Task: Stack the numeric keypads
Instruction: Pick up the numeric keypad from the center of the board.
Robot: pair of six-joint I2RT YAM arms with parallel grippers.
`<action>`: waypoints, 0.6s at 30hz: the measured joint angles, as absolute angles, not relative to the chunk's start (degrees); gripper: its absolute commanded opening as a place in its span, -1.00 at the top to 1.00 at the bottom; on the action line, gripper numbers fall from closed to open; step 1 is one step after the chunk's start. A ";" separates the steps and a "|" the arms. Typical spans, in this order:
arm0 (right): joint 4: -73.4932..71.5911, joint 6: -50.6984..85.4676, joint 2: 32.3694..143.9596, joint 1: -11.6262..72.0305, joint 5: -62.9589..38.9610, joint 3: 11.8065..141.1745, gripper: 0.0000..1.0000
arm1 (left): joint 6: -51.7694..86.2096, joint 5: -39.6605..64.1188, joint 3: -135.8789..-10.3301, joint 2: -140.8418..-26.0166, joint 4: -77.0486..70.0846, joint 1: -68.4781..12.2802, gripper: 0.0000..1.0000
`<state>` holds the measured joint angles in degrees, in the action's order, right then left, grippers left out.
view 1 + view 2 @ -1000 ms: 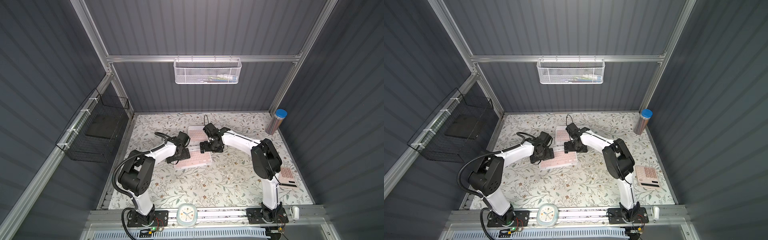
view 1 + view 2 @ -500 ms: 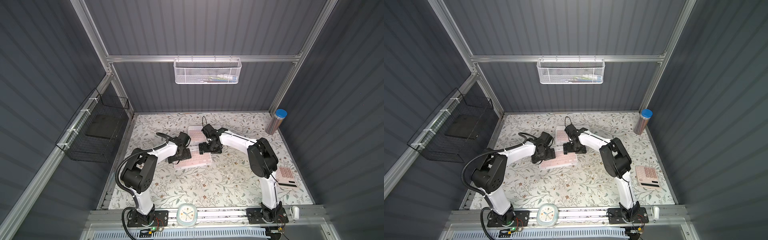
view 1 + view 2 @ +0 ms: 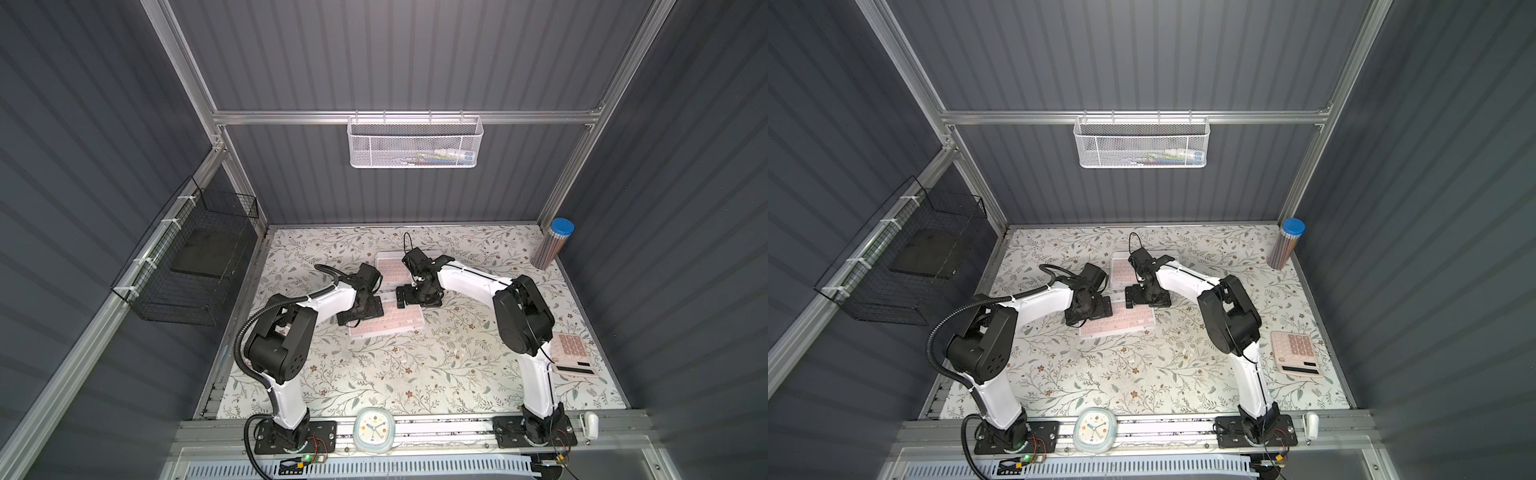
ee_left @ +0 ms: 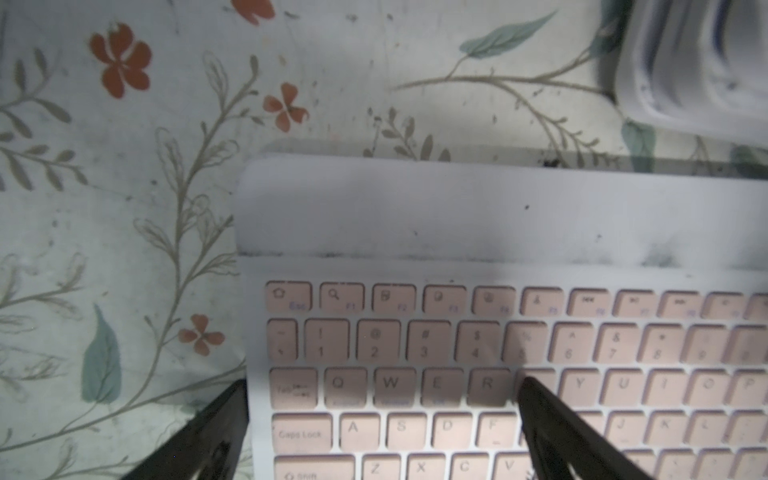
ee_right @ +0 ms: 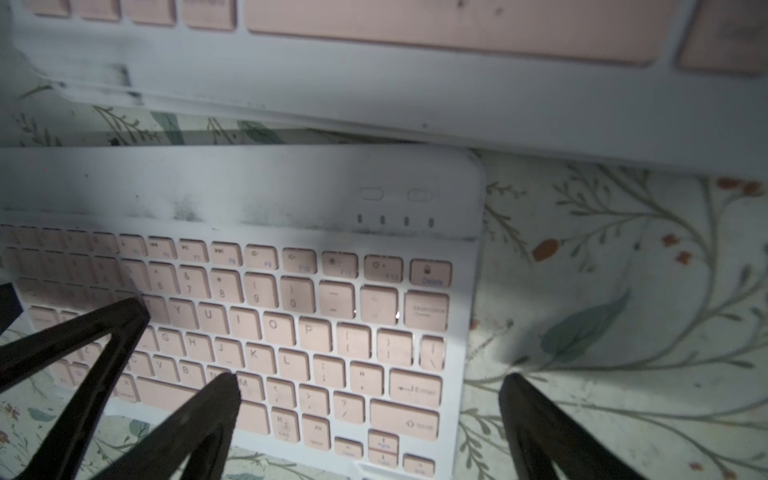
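Observation:
A pink-keyed numeric keypad [image 3: 392, 325] [image 3: 1121, 323] lies flat mid-table in both top views. Behind it lies another pink-keyed keypad [image 3: 388, 270] [image 3: 1120, 271]; the left wrist view shows it as a stack [image 4: 698, 62] of white frames. My left gripper [image 3: 359, 311] [image 4: 382, 386] is open, its fingers straddling the front keypad's [image 4: 457, 374] left end. My right gripper [image 3: 417, 297] [image 5: 370, 378] is open, straddling that keypad's [image 5: 291, 311] right end, one finger [image 5: 199, 419] over the keys, the other beyond the edge. Nothing is gripped.
A pink calculator [image 3: 573, 353] lies at the table's right edge. A blue-capped tube of pencils [image 3: 555, 243] stands at the back right. A clock [image 3: 372, 430] sits on the front rail. A black wire basket [image 3: 195, 257] hangs on the left wall, a white mesh basket [image 3: 415, 141] on the back rail.
Both arms have shifted slightly and the grippers have edged down toward the front keypad's ends. Their jaws stay open. The keypads have not moved.

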<state>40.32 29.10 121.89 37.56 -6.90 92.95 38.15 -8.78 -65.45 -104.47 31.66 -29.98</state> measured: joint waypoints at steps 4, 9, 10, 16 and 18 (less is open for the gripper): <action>40.36 29.10 122.76 37.56 -7.14 93.06 -0.98 | 37.89 -8.80 -65.54 -104.60 31.66 -29.98 -0.99; 40.23 29.15 123.61 37.56 -7.57 93.89 -0.98 | 37.58 -8.80 -65.58 -104.66 31.27 -29.98 -0.99; 40.27 29.12 123.76 37.56 -7.62 93.89 -0.98 | 37.52 -8.78 -65.58 -104.71 31.09 -29.98 -0.99; 40.18 29.15 123.81 37.56 -7.90 93.93 -0.98 | 36.60 -8.71 -65.58 -104.79 30.20 -29.98 -0.99; 40.18 29.15 123.81 37.54 -8.01 93.93 -0.98 | 36.27 -8.58 -65.58 -104.79 29.95 -29.98 -0.99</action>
